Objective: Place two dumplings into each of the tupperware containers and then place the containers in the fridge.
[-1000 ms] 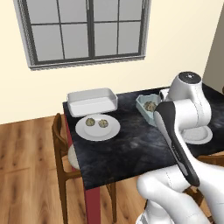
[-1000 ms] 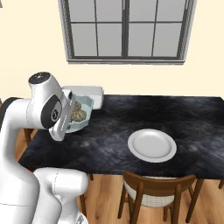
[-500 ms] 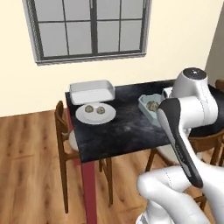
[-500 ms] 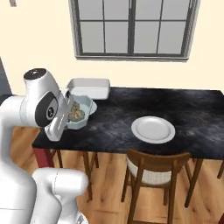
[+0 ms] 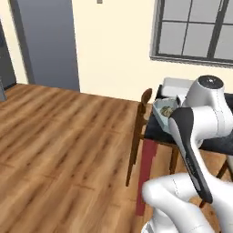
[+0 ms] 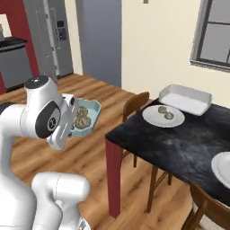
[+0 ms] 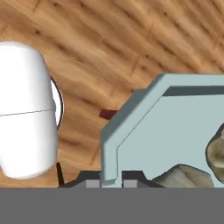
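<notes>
The base has swung away from the table point(image 6: 152, 134) toward the fridge point(image 6: 49, 38); the gripper point(image 7: 111, 180), clamped on the pale blue container's point(image 6: 85, 117) rim, carries it with dumplings point(image 6: 81, 116) inside.

Wood plank floor point(image 5: 59, 136), cream wall point(image 5: 113, 45), grey-framed window point(image 5: 195, 29), dark table point(image 6: 179, 143) with red leg point(image 6: 113, 177), wooden chair point(image 5: 139, 129)

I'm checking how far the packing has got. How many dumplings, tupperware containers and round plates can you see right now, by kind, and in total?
Dumplings: 4 (2 in the blue container the gripper holds by its rim, 2 on the farther plate)
Tupperware containers: 2 (blue one, white container on the table)
Round plates: 2 (farther plate, another plate at the right edge)
Total: 8
</notes>
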Tool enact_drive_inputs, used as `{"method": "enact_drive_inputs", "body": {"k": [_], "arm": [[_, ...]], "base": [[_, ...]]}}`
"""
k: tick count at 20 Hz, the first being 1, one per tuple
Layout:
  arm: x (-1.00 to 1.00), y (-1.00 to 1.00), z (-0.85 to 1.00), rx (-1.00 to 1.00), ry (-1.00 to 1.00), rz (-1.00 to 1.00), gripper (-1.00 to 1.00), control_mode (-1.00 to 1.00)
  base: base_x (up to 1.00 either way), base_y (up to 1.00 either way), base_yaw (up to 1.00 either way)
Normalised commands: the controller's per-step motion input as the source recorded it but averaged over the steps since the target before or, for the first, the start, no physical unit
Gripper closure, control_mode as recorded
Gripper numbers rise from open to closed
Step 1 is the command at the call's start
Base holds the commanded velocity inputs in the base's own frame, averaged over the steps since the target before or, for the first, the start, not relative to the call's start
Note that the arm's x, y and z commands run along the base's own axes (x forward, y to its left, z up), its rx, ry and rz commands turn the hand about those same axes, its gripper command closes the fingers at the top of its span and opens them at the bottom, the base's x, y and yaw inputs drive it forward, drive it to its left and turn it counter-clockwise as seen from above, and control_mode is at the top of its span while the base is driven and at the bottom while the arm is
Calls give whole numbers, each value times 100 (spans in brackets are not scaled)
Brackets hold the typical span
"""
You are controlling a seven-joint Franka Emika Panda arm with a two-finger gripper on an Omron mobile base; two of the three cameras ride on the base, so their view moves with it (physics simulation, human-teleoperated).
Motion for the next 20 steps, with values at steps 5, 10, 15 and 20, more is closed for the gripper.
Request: {"method": "enact_drive_inputs", "body": {"k": [5,10,15,20], "arm": [[0,0,0,0,0,0,100,100],[0,0,0,0,0,0,100,100],[0,0,0,0,0,0,100,100],[0,0,0,0,0,0,100,100]], "base": [[-4,9,96],[92,93,28],[100,85,11],[100,24,0]]}}
